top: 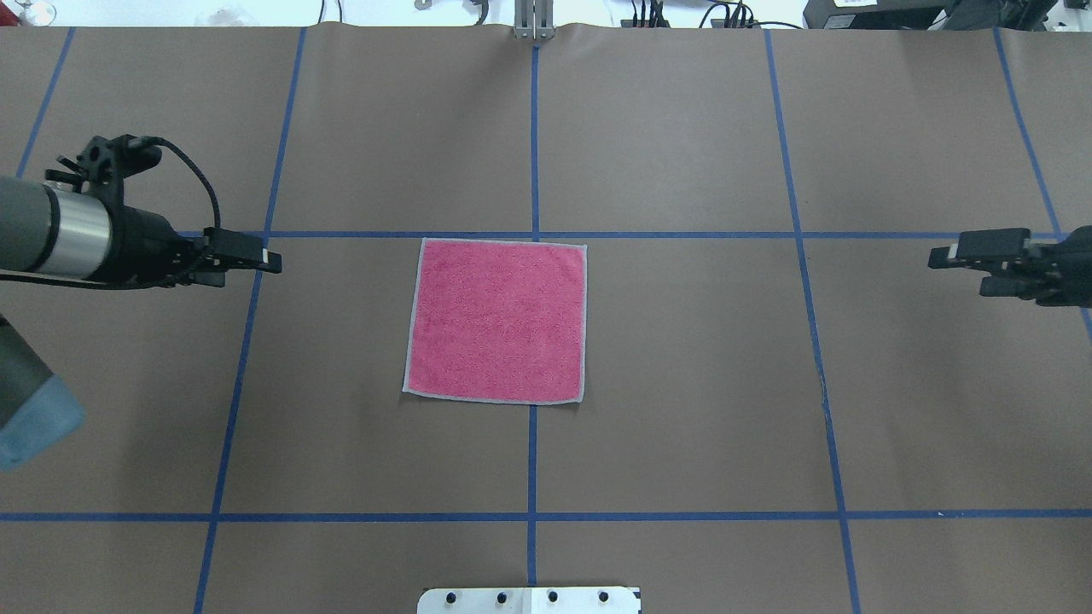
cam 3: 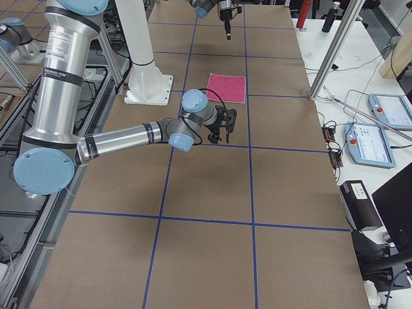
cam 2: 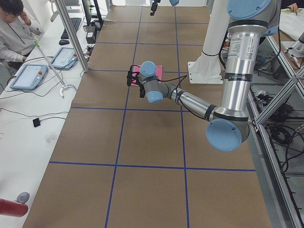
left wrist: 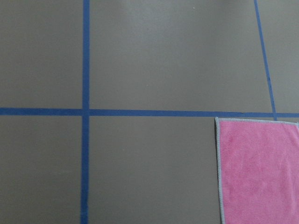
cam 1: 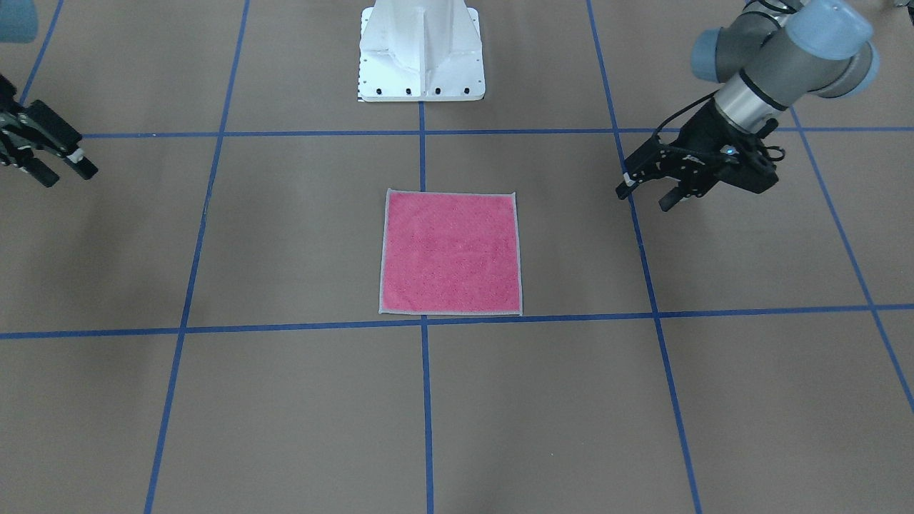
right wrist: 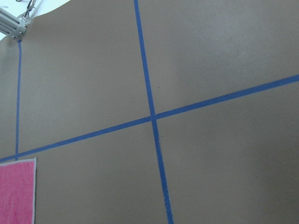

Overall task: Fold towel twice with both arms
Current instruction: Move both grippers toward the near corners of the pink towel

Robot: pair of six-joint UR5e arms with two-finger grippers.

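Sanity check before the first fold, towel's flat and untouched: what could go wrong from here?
1. The towel lies flat against the brown paper cover with no raised edge, so fingers may slide over the hem or pinch the paper too.
2. The left gripper and right gripper both hang open, well out to either side. If one grabs first, the towel could drag and fold crooked.

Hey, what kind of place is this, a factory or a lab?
Likely a robotics research lab: the left arm and right arm reach over a tape-gridded table, with touchscreen pendants and a seated person alongside.
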